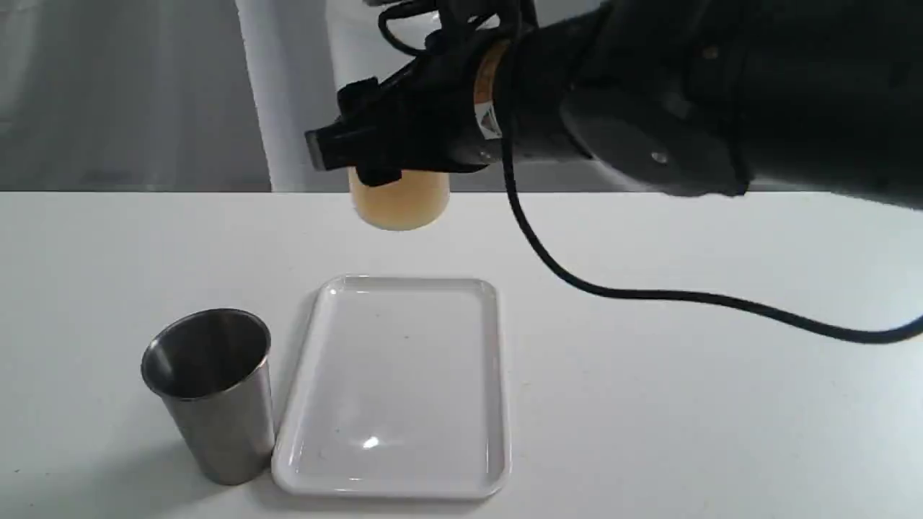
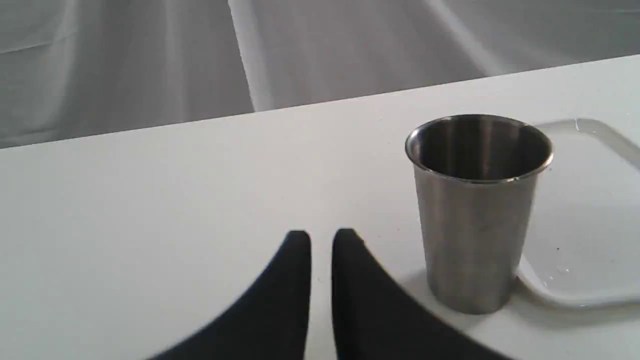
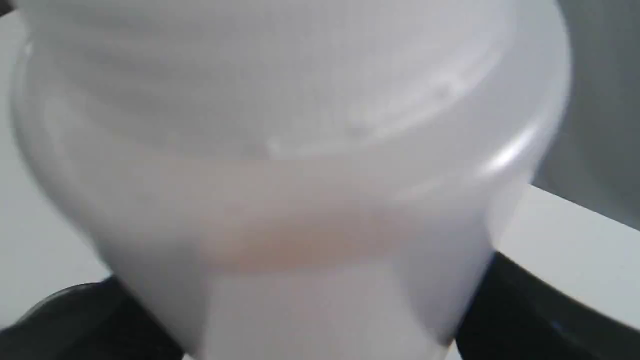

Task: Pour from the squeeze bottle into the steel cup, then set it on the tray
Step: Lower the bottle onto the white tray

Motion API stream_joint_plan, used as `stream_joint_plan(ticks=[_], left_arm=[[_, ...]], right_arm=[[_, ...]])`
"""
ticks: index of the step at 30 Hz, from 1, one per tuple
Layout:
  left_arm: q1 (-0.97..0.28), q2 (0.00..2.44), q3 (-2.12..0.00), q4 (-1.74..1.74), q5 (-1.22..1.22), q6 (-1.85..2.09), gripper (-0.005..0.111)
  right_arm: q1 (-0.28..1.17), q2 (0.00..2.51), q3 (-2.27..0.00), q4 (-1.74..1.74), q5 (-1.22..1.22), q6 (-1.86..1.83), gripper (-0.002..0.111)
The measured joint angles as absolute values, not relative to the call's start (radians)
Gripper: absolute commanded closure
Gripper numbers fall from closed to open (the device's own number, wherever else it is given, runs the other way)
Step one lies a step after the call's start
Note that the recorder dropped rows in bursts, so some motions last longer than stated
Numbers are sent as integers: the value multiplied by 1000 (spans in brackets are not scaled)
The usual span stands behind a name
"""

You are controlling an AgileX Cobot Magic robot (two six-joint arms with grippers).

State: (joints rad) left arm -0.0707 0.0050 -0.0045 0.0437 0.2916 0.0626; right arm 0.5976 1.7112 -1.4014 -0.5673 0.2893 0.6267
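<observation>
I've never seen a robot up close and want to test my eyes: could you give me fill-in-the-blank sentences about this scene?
The squeeze bottle is gripped by the ___ arm's fingers. The steel cup stands upright to the ___ of the tray in the exterior view. On the tray lies ___.
Missing words: right; left; nothing.

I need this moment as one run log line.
right hand: holds squeeze bottle | left hand: empty, near steel cup | steel cup: empty, beside tray
</observation>
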Motion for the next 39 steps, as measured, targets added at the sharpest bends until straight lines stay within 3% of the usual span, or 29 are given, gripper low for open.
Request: stream_joint_plan(ticks=[12, 39], left_arm=[[-71, 5, -4, 44, 292, 63, 98], [-71, 5, -4, 44, 292, 63, 98]], right_arm=[[559, 1732, -1157, -108, -134, 61, 66], [530, 2019, -1112, 34, -328, 27, 66]])
